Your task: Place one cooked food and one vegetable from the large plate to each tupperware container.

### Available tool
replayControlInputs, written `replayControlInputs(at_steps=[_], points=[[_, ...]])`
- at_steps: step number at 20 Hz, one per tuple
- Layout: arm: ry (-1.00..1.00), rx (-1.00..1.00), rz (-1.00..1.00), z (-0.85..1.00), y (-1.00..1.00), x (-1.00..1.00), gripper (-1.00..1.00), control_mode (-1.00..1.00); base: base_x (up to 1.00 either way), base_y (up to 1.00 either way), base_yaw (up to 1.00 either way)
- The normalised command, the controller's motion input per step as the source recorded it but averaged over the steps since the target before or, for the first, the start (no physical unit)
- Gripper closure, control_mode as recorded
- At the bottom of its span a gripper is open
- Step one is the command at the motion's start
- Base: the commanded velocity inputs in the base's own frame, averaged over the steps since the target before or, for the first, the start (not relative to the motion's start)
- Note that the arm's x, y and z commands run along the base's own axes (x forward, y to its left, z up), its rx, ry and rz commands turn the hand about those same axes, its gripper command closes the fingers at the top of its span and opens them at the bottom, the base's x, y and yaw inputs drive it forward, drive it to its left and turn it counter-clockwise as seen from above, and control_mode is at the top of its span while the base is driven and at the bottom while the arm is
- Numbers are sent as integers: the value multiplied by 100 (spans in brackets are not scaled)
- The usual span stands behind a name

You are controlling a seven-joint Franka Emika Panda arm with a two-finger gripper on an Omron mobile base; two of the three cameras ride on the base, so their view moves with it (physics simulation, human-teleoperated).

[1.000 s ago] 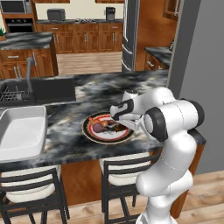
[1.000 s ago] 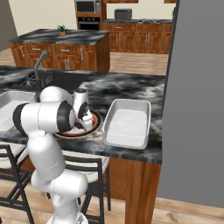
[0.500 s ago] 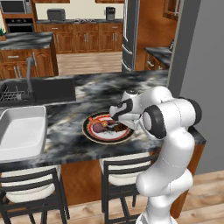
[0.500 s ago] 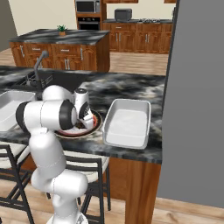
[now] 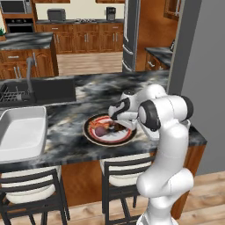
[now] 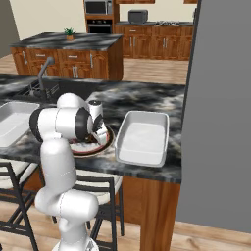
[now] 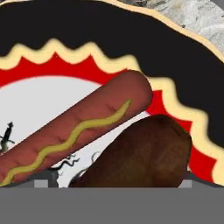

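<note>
Dark marbled stone tabletop (image 5: 66, 127) of a wood-cabinet kitchen island carries the round dinner plate with dark rim, red-orange band and white centre (image 5: 92, 134), with two white shallow rectangular tupperware tubs flanking it: one beside the sink (image 5: 19, 132), one on the other side of the plate (image 6: 142, 137). Both tubs look empty, so no transfer is done yet. Since a second ago the white arm's gripper (image 5: 115, 115) has stayed low over the plate with barely any shift; its fingers stand spread wide and hold nothing. Hand view: a reddish-brown sausage with a wavy mustard line (image 7: 78, 129) lies against a dark brown lumpy potato-like item (image 7: 142, 155) on the plate. Judgement: a grasp of one food item is imminent. No brands, labels or readable writing visible.
</note>
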Motion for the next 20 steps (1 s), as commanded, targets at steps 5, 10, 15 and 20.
replayControlInputs(at_steps=[5,10,15,20], points=[[7,0,0,-66,4,0,100,-100,0,0,0],[2,0,-1,-35,3,-5,100,-100,0,0,0],[3,0,-1,-12,0,-44,100,-100,0,0,0],[-3,5,-3,48,0,-79,100,-100,0,0,0]])
